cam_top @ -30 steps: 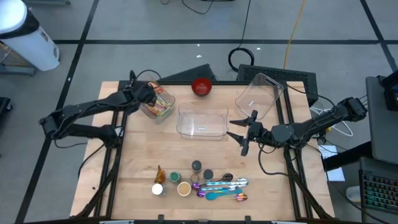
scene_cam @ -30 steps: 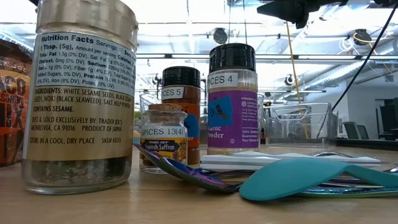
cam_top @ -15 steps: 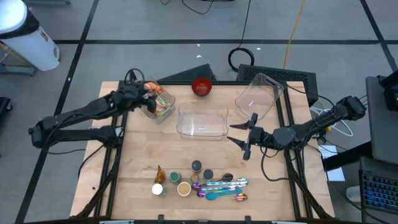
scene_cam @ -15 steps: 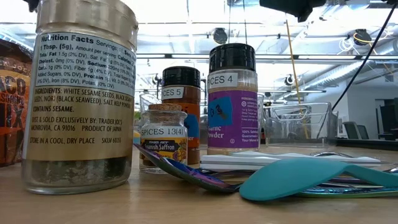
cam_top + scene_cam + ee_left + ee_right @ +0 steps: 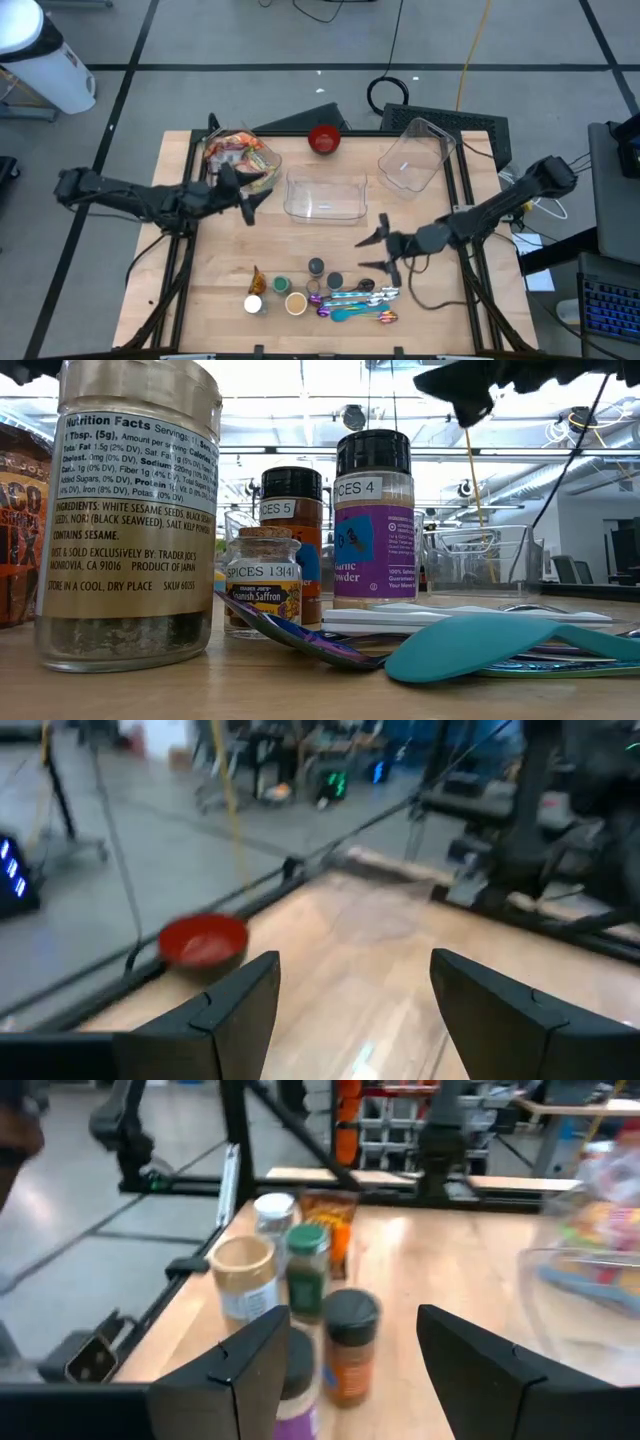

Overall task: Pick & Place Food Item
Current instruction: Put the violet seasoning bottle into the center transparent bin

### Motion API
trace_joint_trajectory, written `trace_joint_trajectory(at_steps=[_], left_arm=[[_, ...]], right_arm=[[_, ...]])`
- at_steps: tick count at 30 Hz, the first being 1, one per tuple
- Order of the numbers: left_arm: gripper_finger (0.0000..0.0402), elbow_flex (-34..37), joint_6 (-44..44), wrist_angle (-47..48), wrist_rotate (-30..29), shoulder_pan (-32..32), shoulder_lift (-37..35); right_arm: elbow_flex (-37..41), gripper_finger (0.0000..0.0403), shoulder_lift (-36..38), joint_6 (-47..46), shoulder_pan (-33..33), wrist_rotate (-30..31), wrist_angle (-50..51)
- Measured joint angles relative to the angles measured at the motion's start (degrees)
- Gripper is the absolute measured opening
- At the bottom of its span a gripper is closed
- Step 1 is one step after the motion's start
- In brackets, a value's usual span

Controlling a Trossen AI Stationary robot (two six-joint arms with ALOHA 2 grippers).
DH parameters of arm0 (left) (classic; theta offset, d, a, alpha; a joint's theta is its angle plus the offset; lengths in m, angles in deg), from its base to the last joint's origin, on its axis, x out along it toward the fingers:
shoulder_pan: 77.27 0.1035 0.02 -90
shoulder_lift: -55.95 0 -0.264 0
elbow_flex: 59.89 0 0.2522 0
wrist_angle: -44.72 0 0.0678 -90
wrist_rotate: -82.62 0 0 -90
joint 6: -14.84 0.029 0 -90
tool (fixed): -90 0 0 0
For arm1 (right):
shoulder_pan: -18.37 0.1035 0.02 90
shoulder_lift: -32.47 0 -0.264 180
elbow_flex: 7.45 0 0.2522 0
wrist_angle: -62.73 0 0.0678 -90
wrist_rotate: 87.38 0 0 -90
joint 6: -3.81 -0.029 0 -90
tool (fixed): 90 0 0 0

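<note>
Colourful food packets lie in a clear bin (image 5: 240,160) at the table's far left; the right wrist view shows this bin (image 5: 590,1230) too. My left gripper (image 5: 250,196) hovers open just near of it, pointing level toward the table's right, with nothing between its fingers (image 5: 240,1010). My right gripper (image 5: 372,250) is open and empty too. It points level toward the table's left, at a cluster of spice jars (image 5: 300,1295). An empty clear bin (image 5: 325,195) rests on the table's middle.
A red bowl (image 5: 323,138) stands at the far edge, also seen as a red bowl (image 5: 203,940) in the left wrist view. A second clear bin (image 5: 412,155) lies tilted at far right. Spice jars (image 5: 300,285) and coloured spoons (image 5: 360,300) crowd the near edge. Bare wood lies between both grippers.
My left gripper has pulled back from over the food bin toward the table's near edge and swung from pointing down to pointing level toward the right. It stays open and carries nothing. My right gripper has sunk and moved toward the near edge and the spice jars.
</note>
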Motion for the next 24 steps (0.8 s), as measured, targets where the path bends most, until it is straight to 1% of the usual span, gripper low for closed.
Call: trace_joint_trajectory(at_steps=[2, 5, 9, 15, 18, 20, 24], left_arm=[[0.0266, -0.8, 2.2, -2.1, -0.3, -2.6, -0.7], [0.0266, -1.0, 5.2, -5.0, 2.1, -6.2, -1.1], [0.0266, -1.0, 5.9, -5.3, 2.3, -9.1, -0.9], [0.0266, -1.0, 4.9, -5.4, 2.2, -9.7, -0.8], [0.0266, -1.0, 3.9, -5.4, 2.2, -9.7, -0.4], [0.0266, -1.0, 3.9, -5.3, 2.2, -9.7, -0.4], [0.0266, -1.0, 3.8, -5.3, 2.2, -9.7, -0.4]], right_arm=[[0.0, 0.0212, -4.2, 1.4, 0.8, 0.0, -3.3], [0.0, 0.0212, -9.9, 3.2, 1.8, 0.0, -6.3], [0.0, 0.0224, -15.6, 3.9, 2.2, 0.0, -11.3], [-1.0, 0.0289, -21.0, 2.8, 2.1, -0.2, -18.0], [-3.2, 0.0313, -23.3, 1.4, 2.1, -4.2, -16.4], [-4.8, 0.032, -25.5, 0.6, 2.1, -6.0, -15.9], [-7.0, 0.0317, -29.4, 0.6, 1.4, -6.0, -15.7]])
